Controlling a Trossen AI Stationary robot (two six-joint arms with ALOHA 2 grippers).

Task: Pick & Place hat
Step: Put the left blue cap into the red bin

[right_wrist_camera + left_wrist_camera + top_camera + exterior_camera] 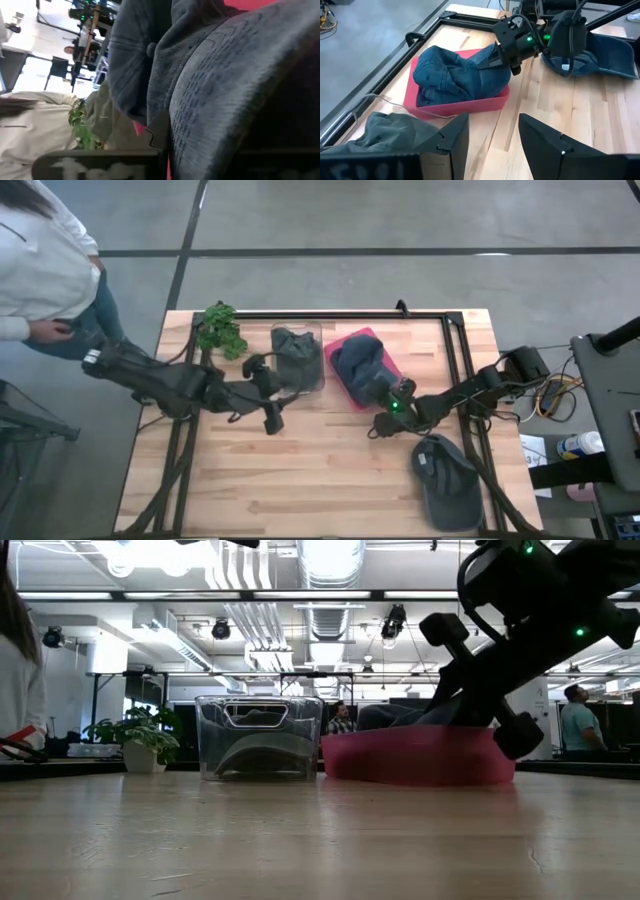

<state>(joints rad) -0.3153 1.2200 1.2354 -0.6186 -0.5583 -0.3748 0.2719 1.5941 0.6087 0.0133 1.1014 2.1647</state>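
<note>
The right gripper (393,402) has its fingers together, pinching the edge of the blue denim hat (455,75) that lies bunched in the pink tray (465,106) directly under and ahead of it. The grasp looks made, but the release is still to come. Beside the left gripper (268,392), which hangs with its fingers apart just off the clear bin (259,736), a grey-green hat (297,352) already sits in that bin, while a dark cap (448,477) lies on the bench (320,470) behind the right gripper, near the arm, apparently not yet handled.
</note>
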